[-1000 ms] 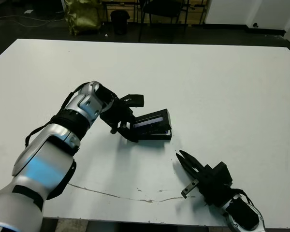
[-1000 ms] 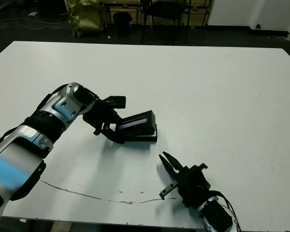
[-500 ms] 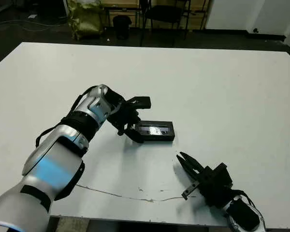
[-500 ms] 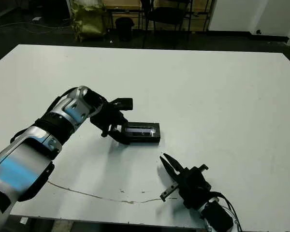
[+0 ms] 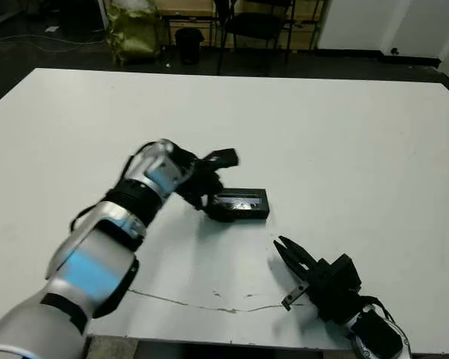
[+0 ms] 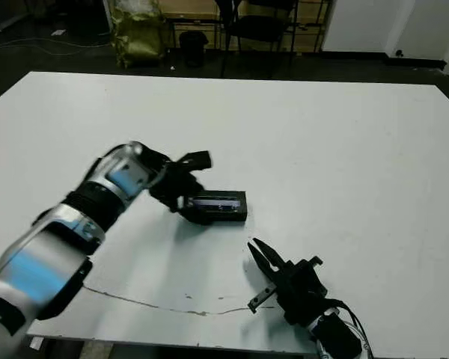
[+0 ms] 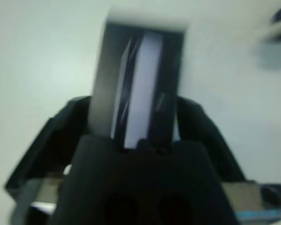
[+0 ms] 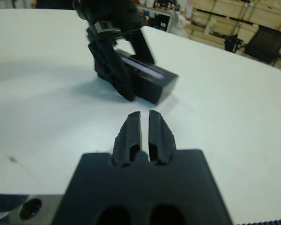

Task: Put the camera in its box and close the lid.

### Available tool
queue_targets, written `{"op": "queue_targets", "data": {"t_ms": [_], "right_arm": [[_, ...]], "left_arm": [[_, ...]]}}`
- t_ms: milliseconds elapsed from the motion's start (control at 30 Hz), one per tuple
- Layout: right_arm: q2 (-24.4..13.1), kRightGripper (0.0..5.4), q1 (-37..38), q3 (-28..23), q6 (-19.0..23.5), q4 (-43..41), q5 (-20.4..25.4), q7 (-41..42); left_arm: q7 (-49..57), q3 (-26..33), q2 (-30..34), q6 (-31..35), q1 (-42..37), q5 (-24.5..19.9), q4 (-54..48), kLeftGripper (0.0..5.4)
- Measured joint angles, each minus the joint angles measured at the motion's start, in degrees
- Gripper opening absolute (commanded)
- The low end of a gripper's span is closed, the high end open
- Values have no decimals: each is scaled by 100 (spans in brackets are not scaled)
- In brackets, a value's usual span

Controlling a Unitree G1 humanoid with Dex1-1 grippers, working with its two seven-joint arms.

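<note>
From my station I saw the lid [image 5: 242, 203] lying flat over its box [image 8: 155, 86] near the middle of the white table [image 5: 359, 142], the pair forming one low black block with the pale grey strip facing up. The camera itself did not show anywhere in my views, so I could not tell where it was; presumably hidden, but the pictures gave me nothing firm. The left gripper [image 5: 218, 187] sat at the block's left end, its two black fingers spread wide, one finger [image 5: 223, 158] low on the far side of the block and the other low against the near corner of the block. In the left wrist view, blurred as it was, the block ran straight out between the fingers [image 7: 200, 126], which stood apart on either side of it; whether they actually touched its walls I could not make out. The right gripper [image 5: 283, 250] rested low near the table's front edge, well apart from the block and pointing roughly toward it. The right wrist view showed its fingers [image 8: 131, 131] drawn nearly together with only a thin slit between them, nothing held. A thin dark crack or scratch line [image 5: 194, 303] ran across the tabletop near the front edge, between the two arms.
</note>
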Motion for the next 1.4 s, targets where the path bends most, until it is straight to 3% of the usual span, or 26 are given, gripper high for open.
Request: {"op": "queue_targets", "data": {"t_ms": [100, 300, 467, 700, 833, 967, 1200, 1400], "right_arm": [[-10, 0, -33, -1, 87, -48, 4, -4], [-22, 0, -48, 4, 74, -18, -107, -12], [-25, 0, -46, 5, 32, 28, -106, 2], [-31, 0, -55, 22, -24, 64, -152, 1], [-18, 0, -71, 44, -170, 150, -136, 10], [-13, 0, -166, 50, -501, 375, -141, 15], [-22, 0, -151, 57, -350, 268, -150, -5], [-33, 0, -196, 52, -480, 344, -104, 51]], "left_arm": [[19, -93, 62, -604, 28, 2, 5, 536], [-49, -284, 410, -1990, 123, -1, 134, 538], [-290, -280, 673, -2103, 85, -93, 492, 538], [-68, -249, 1246, -2775, 150, -132, 562, 538], [-185, 125, 1232, -2314, 257, -512, 886, 538], [-158, 402, 1211, -2639, 463, -741, 961, 538], [-208, 725, 1180, -2799, 629, -1026, 1144, 538], [-456, 804, 1509, -3901, 845, -1064, 1170, 538]]}}
